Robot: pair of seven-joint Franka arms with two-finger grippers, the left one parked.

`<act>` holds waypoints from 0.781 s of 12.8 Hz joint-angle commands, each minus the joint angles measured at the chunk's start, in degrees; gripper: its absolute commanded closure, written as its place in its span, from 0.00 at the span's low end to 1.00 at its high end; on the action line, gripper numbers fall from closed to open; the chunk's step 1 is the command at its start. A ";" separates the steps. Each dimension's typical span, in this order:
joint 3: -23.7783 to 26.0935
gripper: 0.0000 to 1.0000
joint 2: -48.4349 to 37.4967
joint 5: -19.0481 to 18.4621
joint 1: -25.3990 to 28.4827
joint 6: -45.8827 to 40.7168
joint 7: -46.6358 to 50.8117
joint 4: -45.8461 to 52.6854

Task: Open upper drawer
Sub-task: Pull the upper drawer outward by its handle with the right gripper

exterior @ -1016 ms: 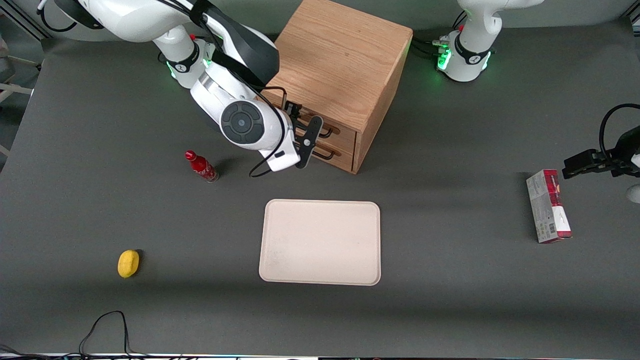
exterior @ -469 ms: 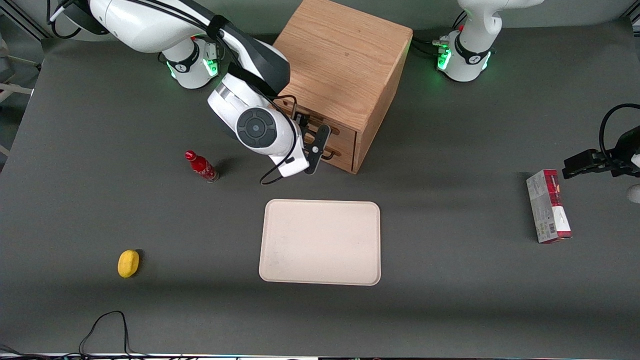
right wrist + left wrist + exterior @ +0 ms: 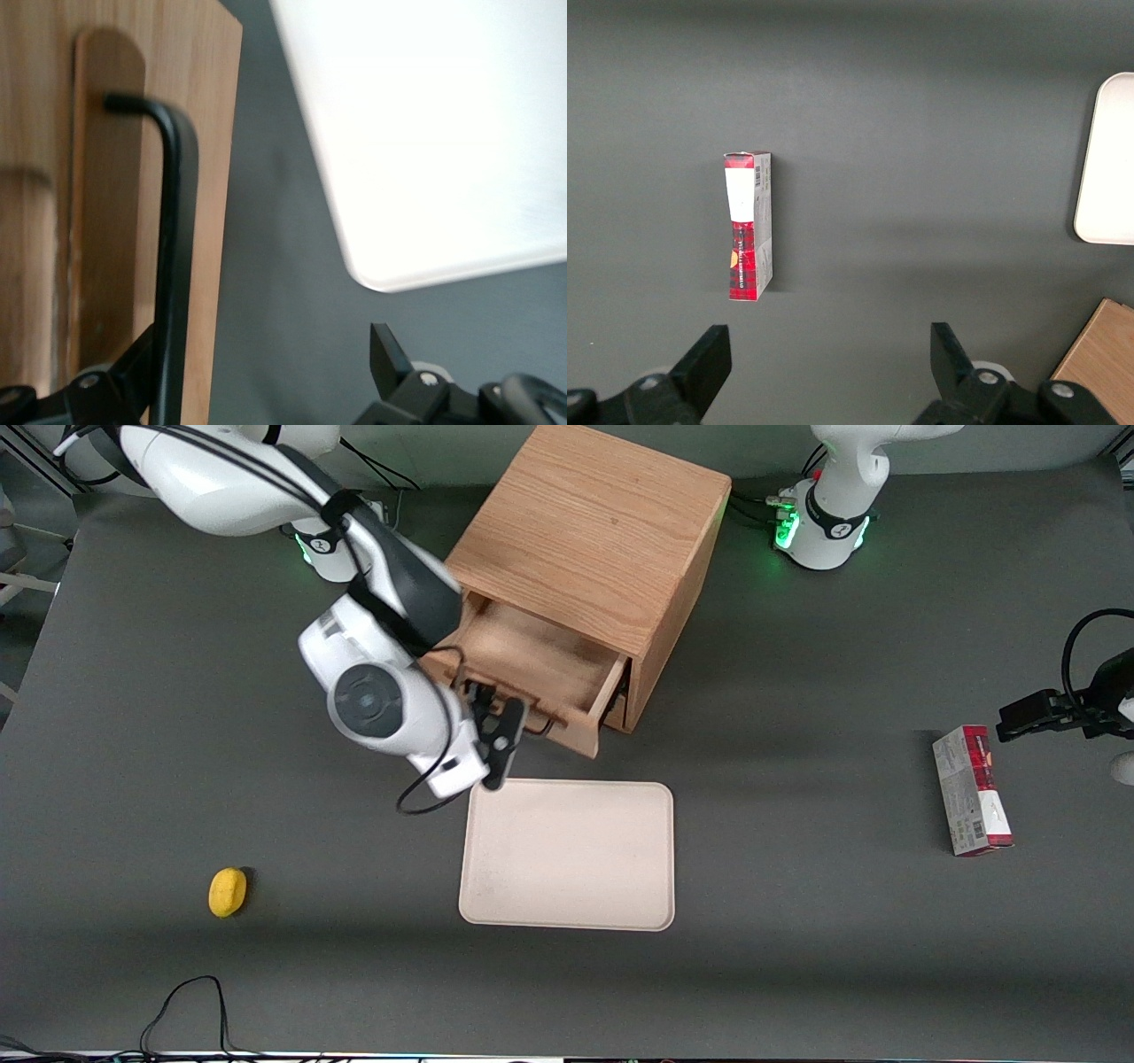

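**Upper drawer out, gripper at its handle**

We note that the upper drawer (image 3: 532, 664) now stands well out of the wooden cabinet (image 3: 594, 540); half a second ago it was flush with the cabinet face. Its bare wooden tray is exposed, its front panel lying nearer the front camera than the cabinet. The gripper (image 3: 498, 737) has travelled with it, away from the cabinet and toward the beige tray (image 3: 567, 855), and now sits at the drawer front, just above the tray's nearest corner.

In the right wrist view the black wire handle (image 3: 170, 257) runs past one finger (image 3: 133, 367), while the other finger (image 3: 390, 354) stands well apart from it, so we record the jaws as spread, not clamped on the bar. Whether the near finger touches the bar we cannot tell.

The red bottle seen a second ago is now hidden by the arm. The lemon (image 3: 228, 891) and the red-and-grey box (image 3: 971, 790) have not moved.

Edges: the drawer front lies near the tray's edge with a narrow strip of grey table (image 3: 797, 957) between. The table is open on the tray's front-camera side and between tray and box.
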 commanded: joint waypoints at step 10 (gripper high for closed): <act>-7.40 0.00 4.43 -1.05 0.59 1.03 -2.62 17.63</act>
